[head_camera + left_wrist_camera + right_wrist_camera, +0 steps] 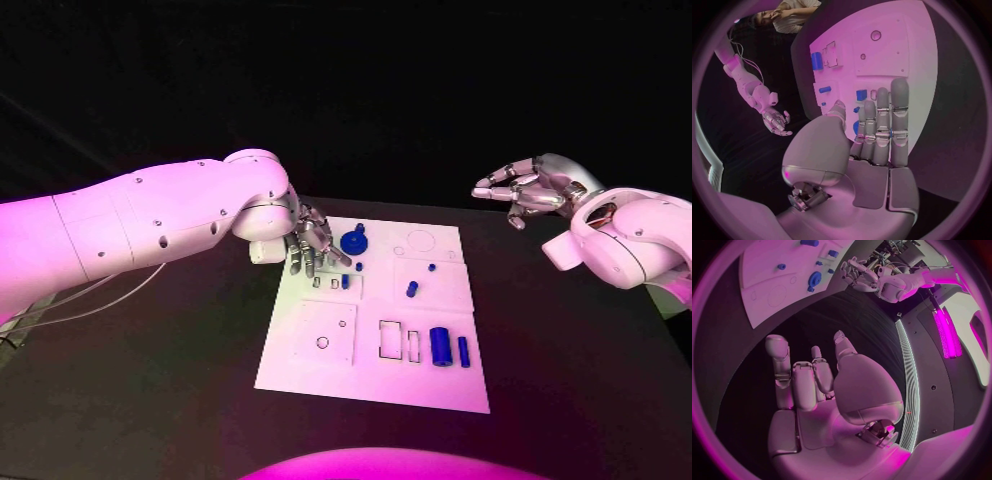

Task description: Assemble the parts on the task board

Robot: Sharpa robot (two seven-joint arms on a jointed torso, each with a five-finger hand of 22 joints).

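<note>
Hovering robot hand (pixel 313 246) (fingers apart; empty)

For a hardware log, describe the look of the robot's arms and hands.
Both arms are smooth, rounded white shells with small dark screw holes; the left arm trails thin pale cables near its base. The right arm is built alike. Each ends in a silver metal jointed robot hand, left robot hand and right robot hand.
</note>
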